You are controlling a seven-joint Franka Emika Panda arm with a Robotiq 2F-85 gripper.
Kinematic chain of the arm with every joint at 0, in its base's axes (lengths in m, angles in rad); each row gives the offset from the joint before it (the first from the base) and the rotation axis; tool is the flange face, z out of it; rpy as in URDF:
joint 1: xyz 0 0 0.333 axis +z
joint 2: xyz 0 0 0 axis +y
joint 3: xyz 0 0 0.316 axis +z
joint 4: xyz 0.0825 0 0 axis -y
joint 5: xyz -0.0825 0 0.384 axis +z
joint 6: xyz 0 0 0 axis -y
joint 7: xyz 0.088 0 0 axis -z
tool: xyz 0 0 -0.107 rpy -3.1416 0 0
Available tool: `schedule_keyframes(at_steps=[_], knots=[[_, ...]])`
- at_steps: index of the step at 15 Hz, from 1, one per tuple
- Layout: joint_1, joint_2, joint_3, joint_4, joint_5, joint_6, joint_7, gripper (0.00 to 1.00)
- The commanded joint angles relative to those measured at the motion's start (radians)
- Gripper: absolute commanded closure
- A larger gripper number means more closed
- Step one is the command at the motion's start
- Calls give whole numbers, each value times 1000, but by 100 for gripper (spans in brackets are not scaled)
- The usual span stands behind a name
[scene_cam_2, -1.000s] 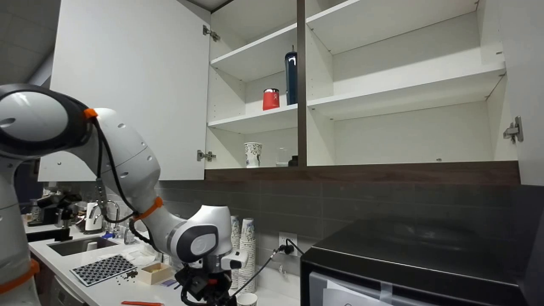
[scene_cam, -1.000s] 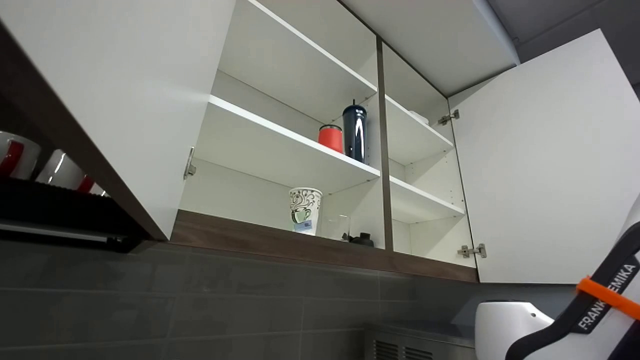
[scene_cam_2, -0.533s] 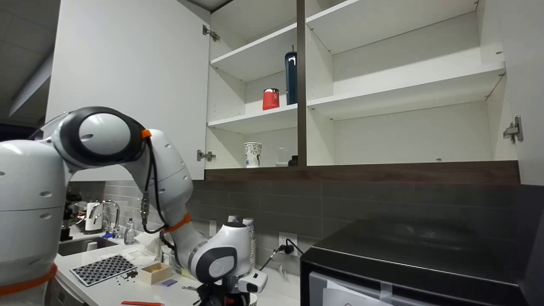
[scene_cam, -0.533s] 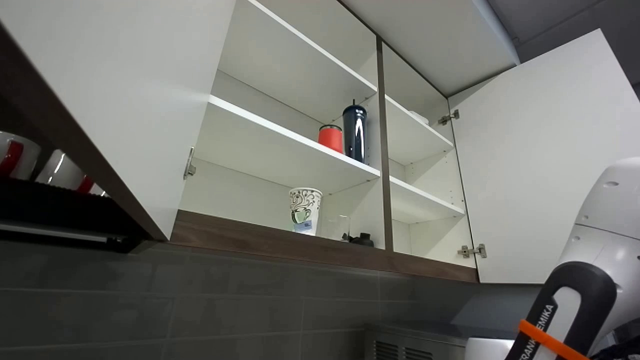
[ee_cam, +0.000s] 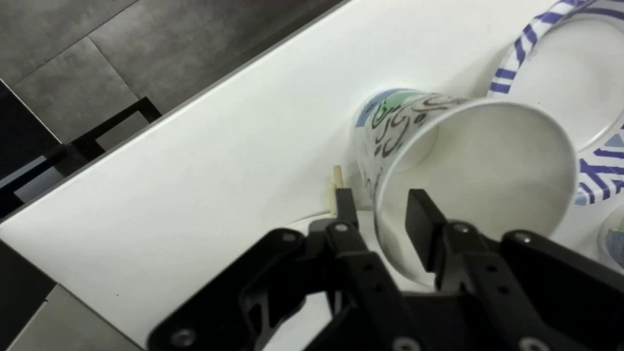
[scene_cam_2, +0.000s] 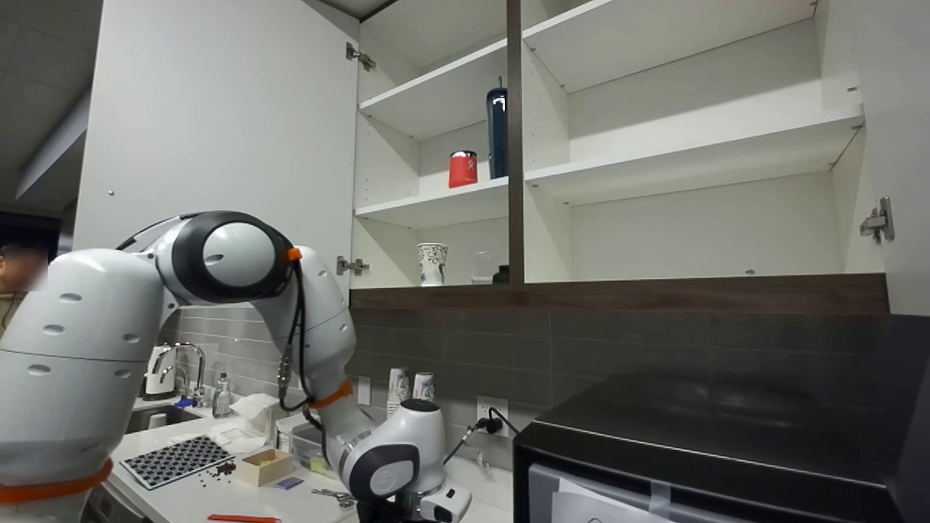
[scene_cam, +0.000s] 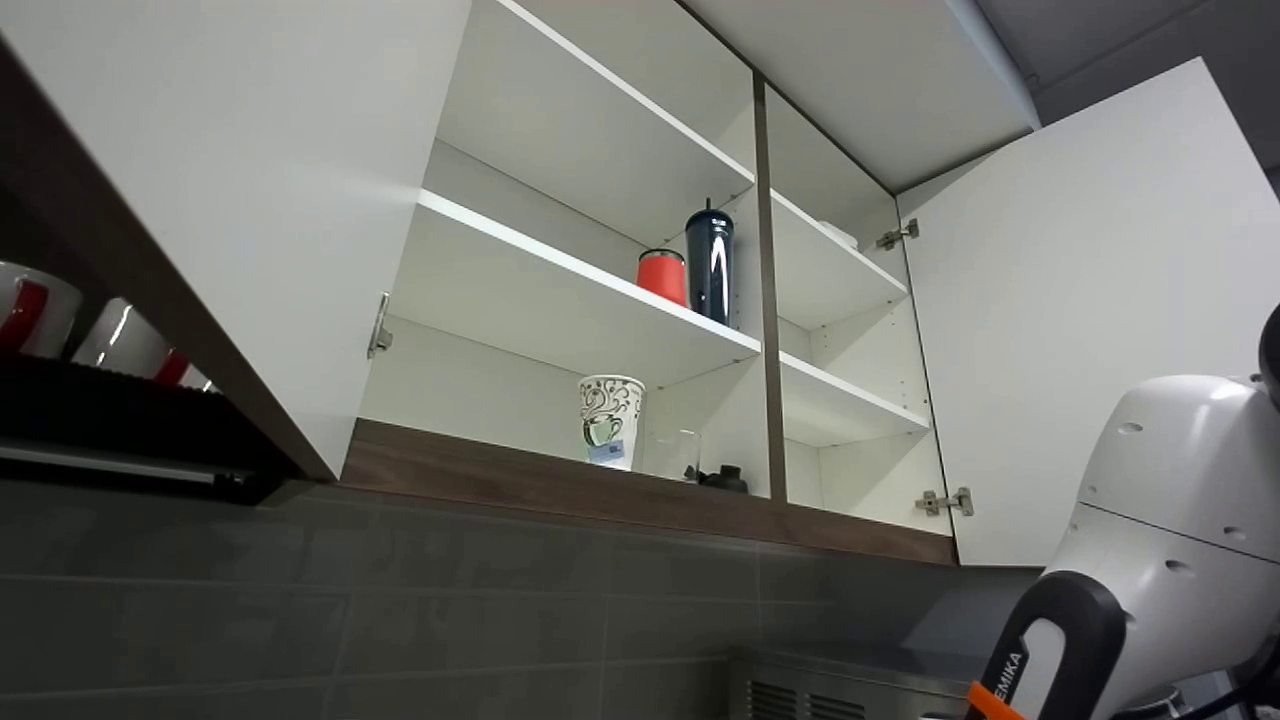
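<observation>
In the wrist view a white paper cup (ee_cam: 414, 117) with a brown swirl pattern stands tilted in the picture, its mouth toward the camera. My gripper (ee_cam: 382, 209) straddles the cup's near rim: one black finger pad (ee_cam: 347, 207) is outside the wall, the other inside the mouth. Gaps show between the rim and both pads, so the jaws stand partly apart and grip nothing. Two thin wooden sticks (ee_cam: 338, 176) lie just behind the outer fingertip. In an exterior view the arm (scene_cam_2: 392, 465) reaches down to the counter, and its fingers are cut off by the lower edge.
A blue-patterned paper plate (ee_cam: 507, 73) lies beside the cup, and another cup (ee_cam: 615, 243) is at the right edge. Near the arm stand a black microwave-like box (scene_cam_2: 697, 443) and stacked cups (scene_cam_2: 423, 385). Above, open cupboards hold a red tumbler (scene_cam: 661, 277) and a paper cup (scene_cam: 611, 420).
In both exterior views the arm has swung across and lowered. The wrist has dropped toward the microwave-like box, leaving the gripper mostly below the picture. The cupboard's contents have not moved.
</observation>
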Motion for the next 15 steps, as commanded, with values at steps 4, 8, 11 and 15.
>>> schedule_keyframes(at_steps=[4,8,11,15], knots=[[-11,-17,5,11,62,-3,-25,100],[1,-92,-14,-29,21,0,1,99],[8,-178,-9,-75,12,11,-5,99],[41,-278,23,-118,42,4,-73,99]])
